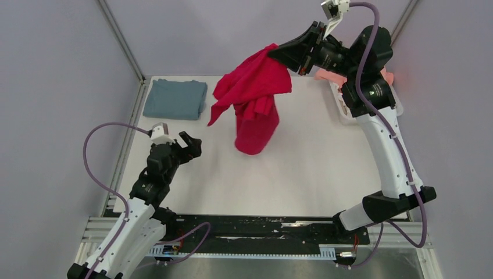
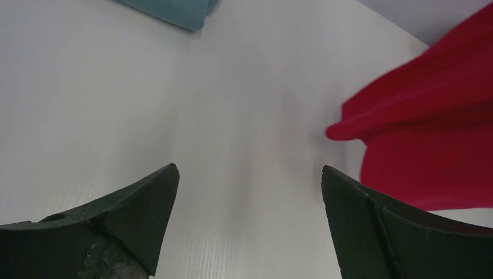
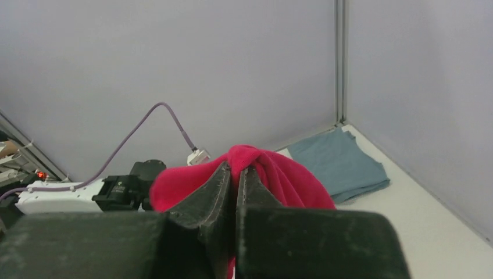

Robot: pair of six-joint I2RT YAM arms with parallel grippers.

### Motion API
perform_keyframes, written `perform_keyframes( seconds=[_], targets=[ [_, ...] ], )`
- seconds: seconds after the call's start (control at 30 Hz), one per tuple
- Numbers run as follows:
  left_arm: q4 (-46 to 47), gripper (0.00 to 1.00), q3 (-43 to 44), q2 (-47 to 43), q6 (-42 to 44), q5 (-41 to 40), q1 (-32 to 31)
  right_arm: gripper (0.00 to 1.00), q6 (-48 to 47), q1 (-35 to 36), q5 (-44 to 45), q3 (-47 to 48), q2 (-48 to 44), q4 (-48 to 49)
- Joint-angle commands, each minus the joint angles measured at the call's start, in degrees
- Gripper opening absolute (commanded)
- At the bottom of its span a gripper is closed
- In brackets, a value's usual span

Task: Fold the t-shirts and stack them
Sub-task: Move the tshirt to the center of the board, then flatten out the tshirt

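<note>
**Red shirt hoisted by the right arm, left arm waiting open**

The right gripper (image 3: 237,170) is clenched tight on a fold of the crimson t-shirt (image 1: 253,96). Its two black fingers are pressed together, with red cloth bulging up over their tips. The shirt hangs from that pinch in a bunched, twisted drape, high over the far middle of the table (image 1: 325,174). One sleeve or corner trails out to the left. The lower end drops toward the tabletop, but I cannot tell whether it touches.

The left gripper (image 2: 249,171) has its jaws spread wide and holds nothing. It hovers low over bare white tabletop at the near left, pointing toward the red cloth, which sits just off its right finger and clear of it.

The blue-grey t-shirt (image 1: 175,97) lies folded into a neat rectangle in the far left corner of the table, well apart from both grippers.

Behind the raised right arm, a white basket (image 1: 344,111) stands at the far right edge of the table. Salmon-pink cloth (image 1: 327,74) shows over its rim.

A purple cable (image 1: 93,168) loops off each wrist.
</note>
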Motion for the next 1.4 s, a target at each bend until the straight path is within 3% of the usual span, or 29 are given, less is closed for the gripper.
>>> perform_keyframes(
  seconds=[0.0,0.1,0.23,0.37,0.4,0.47,0.5,0.53,0.73,0.9,1.13,1.37],
  targets=[
    [-5.0,1.00,1.4,-1.8,-5.0,-5.9,-0.2,0.00,-2.2,1.1,-0.1,-8.4,-5.7,3.2],
    [-10.0,1.00,2.7,-1.3,-8.5,-12.0,-0.2,0.01,-5.1,1.1,14.0,-24.4,-12.9,3.3],
    [-13.0,1.00,3.2,0.4,-12.5,-14.2,-0.2,0.06,-5.7,0.3,30.8,-46.1,-18.4,2.6],
    [-12.5,1.00,1.7,2.6,-15.3,-11.2,-0.1,0.22,-4.7,-5.1,41.2,-59.8,-15.4,-0.3],
    [-12.2,1.00,1.4,3.4,-15.5,-10.3,-0.1,0.31,-4.8,-6.7,43.4,-60.9,-13.7,-1.4],
    [-12.2,1.00,0.9,4.9,-16.0,-9.4,-0.2,0.79,-5.8,-8.3,49.4,-60.4,-10.6,-4.2],
    [-12.3,1.00,1.0,6.0,-16.2,-9.1,-0.2,0.95,-6.4,-8.2,51.1,-59.1,-10.0,-5.7],
    [-12.1,1.00,1.0,6.5,-16.1,-8.2,-0.2,0.99,-6.5,-8.1,51.5,-58.2,-10.1,-6.9],
    [-9.2,1.00,-0.2,12.3,-16.9,-2.4,2.5,1.00,-6.0,0.0,55.8,-59.8,-16.3,-8.0],
    [-7.0,0.97,-1.8,20.6,-18.0,10.1,15.3,1.00,-3.5,11.8,59.6,-65.9,-17.9,-7.0],
    [-3.7,0.90,-5.1,23.3,-18.5,12.9,16.3,1.00,-2.1,18.6,62.0,-68.1,-16.1,-6.9],
    [1.3,0.71,-4.2,30.0,-16.8,15.1,16.2,1.00,-1.0,19.6,60.7,-71.6,-18.5,-6.8]
  ],
)
